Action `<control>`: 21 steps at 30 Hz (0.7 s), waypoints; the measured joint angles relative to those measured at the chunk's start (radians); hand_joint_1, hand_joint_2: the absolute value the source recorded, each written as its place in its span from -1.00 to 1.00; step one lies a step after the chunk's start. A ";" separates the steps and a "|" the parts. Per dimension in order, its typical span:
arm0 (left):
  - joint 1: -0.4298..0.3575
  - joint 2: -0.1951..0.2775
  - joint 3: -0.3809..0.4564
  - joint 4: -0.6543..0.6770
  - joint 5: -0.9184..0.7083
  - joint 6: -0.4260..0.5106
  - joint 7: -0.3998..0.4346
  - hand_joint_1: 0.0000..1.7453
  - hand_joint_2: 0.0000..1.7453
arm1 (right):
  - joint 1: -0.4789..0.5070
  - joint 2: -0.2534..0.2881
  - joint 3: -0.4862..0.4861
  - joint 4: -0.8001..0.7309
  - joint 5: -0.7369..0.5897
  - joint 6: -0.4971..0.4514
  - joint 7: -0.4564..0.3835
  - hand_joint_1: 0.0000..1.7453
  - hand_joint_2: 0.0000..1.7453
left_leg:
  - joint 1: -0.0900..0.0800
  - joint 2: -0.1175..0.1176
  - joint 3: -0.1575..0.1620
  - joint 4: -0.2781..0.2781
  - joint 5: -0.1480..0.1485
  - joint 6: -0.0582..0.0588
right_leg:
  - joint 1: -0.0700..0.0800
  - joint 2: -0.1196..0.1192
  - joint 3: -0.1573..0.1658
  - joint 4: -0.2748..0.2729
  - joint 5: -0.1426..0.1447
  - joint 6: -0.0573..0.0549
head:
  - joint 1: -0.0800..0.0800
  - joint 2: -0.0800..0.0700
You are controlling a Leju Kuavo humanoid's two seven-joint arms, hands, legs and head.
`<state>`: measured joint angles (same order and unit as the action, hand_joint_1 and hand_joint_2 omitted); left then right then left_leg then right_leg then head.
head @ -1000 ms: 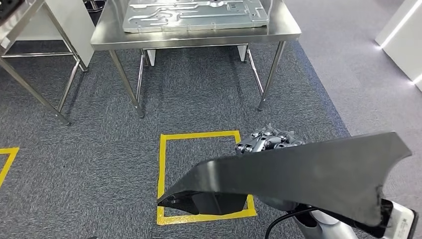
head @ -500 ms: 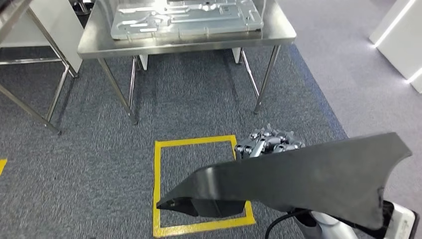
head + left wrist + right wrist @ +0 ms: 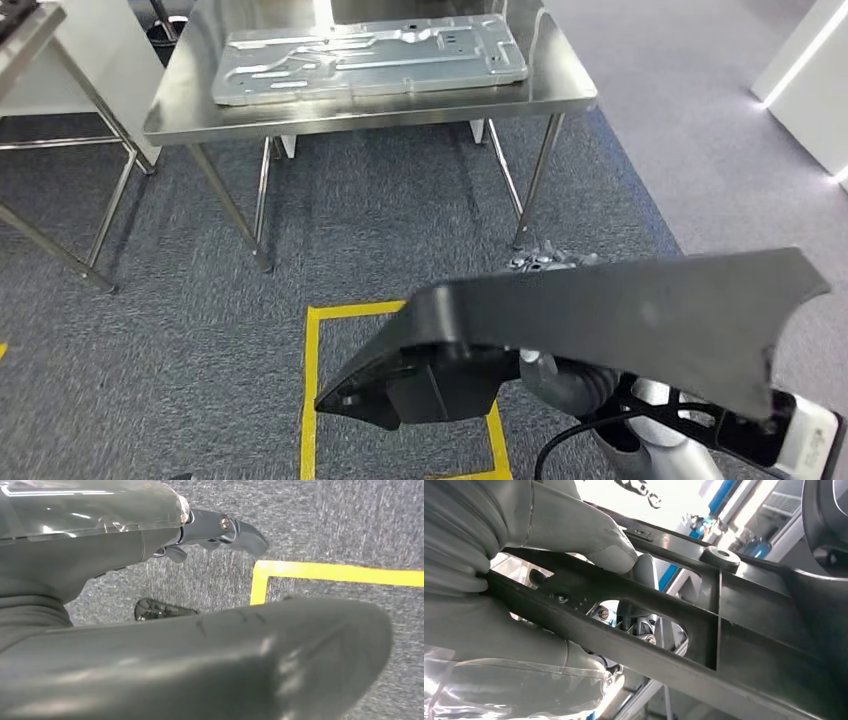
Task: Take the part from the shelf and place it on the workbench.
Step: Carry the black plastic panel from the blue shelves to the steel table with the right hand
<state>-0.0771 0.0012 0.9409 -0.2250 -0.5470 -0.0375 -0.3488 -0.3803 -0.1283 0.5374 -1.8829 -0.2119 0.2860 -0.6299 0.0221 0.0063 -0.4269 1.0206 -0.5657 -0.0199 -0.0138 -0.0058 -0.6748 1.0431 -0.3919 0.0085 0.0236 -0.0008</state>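
The long black moulded plastic part (image 3: 610,330) is already off the shelf and is held low in the near right of the scene by the right hand (image 3: 524,580), whose thumb and fingers are clamped on one of its ribs. The left hand (image 3: 210,530) is seen above the grey carpet with nothing in it, its fingers loosely apart. The placing is judged still to be done: the stainless steel worktop (image 3: 370,105), carrying a flat stamped silver metal panel (image 3: 365,55), stands well apart at the far side, beyond a yellow taped floor square (image 3: 312,390).
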 joint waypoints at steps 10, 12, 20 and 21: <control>0.005 0.001 0.004 0.000 -0.013 -0.001 -0.007 -1.00 -1.00 | 0.005 -0.004 0.001 0.017 0.067 -0.055 0.011 0.96 1.00 | -0.018 0.012 -0.186 0.120 0.027 0.034 | 0.033 -0.007 0.102 -0.008 -0.083 -0.045 | -0.003 0.000; 0.004 0.003 0.006 0.000 -0.010 0.000 -0.012 -1.00 -1.00 | 0.014 -0.006 0.003 0.018 0.082 -0.060 0.010 0.96 1.00 | -0.033 0.025 -0.173 0.045 0.063 0.051 | 0.036 -0.016 0.117 -0.009 -0.096 -0.040 | -0.002 0.000; 0.011 -0.001 0.024 0.000 -0.008 0.003 -0.031 -1.00 -1.00 | 0.069 -0.028 0.023 -0.010 0.111 -0.080 0.015 0.96 1.00 | -0.020 0.000 -0.115 -0.007 0.083 0.069 | 0.015 0.003 0.027 0.188 -0.183 0.014 | -0.001 0.000; 0.011 -0.001 0.025 0.000 -0.010 0.002 -0.032 -1.00 -1.00 | 0.074 -0.029 0.025 -0.013 0.109 -0.081 0.020 0.96 1.00 | -0.018 -0.004 -0.112 -0.007 0.078 0.067 | 0.009 0.004 -0.010 0.231 -0.197 0.019 | 0.000 0.000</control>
<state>-0.0659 -0.0001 0.9658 -0.2255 -0.5568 -0.0356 -0.3808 -0.3062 -0.1575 0.5622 -1.8954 -0.1030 0.2052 -0.6099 0.0045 0.0025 -0.5385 1.0135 -0.4880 0.0469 -0.0052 -0.0019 -0.6843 1.2741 -0.5888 0.0279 0.0231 -0.0008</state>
